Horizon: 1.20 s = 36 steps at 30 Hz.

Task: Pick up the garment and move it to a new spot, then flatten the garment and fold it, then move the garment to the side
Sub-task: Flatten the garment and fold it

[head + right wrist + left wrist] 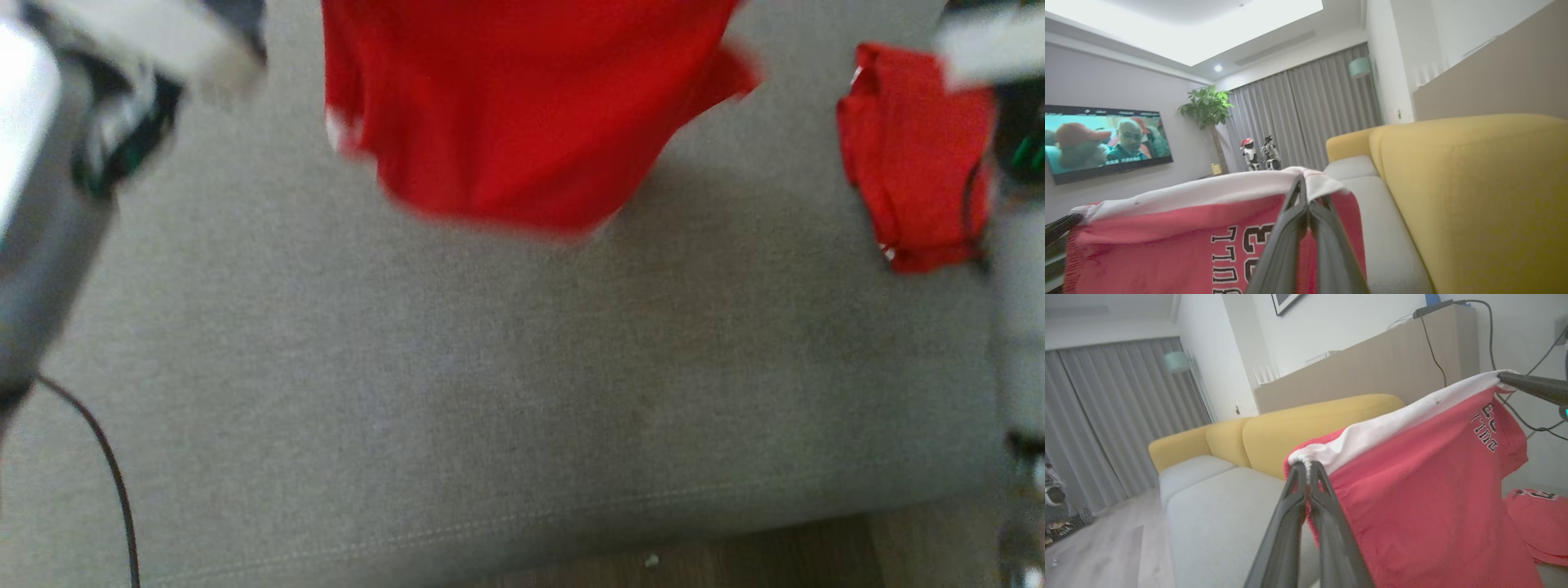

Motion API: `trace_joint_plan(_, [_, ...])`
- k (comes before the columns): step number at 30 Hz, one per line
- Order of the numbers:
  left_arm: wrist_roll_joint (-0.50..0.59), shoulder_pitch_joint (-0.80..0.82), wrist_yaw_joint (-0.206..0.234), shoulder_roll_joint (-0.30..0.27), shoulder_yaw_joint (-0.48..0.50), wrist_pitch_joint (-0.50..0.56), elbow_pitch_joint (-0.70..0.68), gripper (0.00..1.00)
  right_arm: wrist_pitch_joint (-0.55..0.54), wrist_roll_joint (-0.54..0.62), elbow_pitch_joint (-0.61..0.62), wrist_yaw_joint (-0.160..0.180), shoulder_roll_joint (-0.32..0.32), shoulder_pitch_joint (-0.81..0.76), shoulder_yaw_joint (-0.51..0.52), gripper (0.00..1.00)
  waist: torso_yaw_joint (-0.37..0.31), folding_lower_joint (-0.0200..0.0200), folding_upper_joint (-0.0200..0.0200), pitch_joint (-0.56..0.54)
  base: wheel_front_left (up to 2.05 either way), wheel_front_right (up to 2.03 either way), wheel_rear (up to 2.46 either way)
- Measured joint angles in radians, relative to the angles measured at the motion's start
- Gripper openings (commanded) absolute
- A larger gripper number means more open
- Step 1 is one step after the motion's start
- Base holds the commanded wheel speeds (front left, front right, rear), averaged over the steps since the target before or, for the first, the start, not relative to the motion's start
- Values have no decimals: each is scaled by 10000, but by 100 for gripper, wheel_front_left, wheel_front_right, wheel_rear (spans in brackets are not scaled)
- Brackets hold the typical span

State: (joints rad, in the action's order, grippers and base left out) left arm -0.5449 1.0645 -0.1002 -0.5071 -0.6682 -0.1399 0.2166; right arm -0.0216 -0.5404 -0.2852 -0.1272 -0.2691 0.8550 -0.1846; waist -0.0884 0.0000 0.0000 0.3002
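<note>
Garment (1433, 490) hangs, seemingly clear of sofa (490, 367).

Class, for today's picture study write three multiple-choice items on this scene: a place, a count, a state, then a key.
1. Where does the second red garment lie? A on the grey seat; B on the floor; C on the yellow backrest.
2. How many red garments are there? A one; B two; C three.
3. How is the lifted garment held? A one pair of jaws; B both pairs of jaws, shut on its white band; C not held.
Key: 1A, it rests on the seat; 2B, one lifted, one lying; 3B, each wrist view shows shut jaws pinching the band.
</note>
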Motion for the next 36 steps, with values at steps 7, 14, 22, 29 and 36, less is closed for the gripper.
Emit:
trace_joint_plan(7, [1990,2738,36,943,-288,-1116,1498,0,1436,683,-859,0,84,2546,644,0,-2,2,0,1292,0,0,0])
trace_joint_plan(14, [2669,1823,-67,1175,75,-1172,585,0,1724,1139,-203,0,205,1296,575,0,89,0,0,1734,0,0,0])
trace_joint_plan(22, [3356,-3248,-146,625,-102,-1170,-1122,0,782,763,1204,0,579,-3813,533,0,139,0,0,1249,0,0,0])
trace_joint_plan(29, [4289,-6441,-173,-61,-1078,-1168,-1664,0,-422,309,2313,0,911,-7175,894,0,56,-1,0,665,0,0,0])
trace_joint_plan(36, [4451,-8165,272,-307,-1292,-1168,-2255,0,-2061,-50,3664,0,792,-8980,1367,0,-86,-1,1,24,0,0,0])
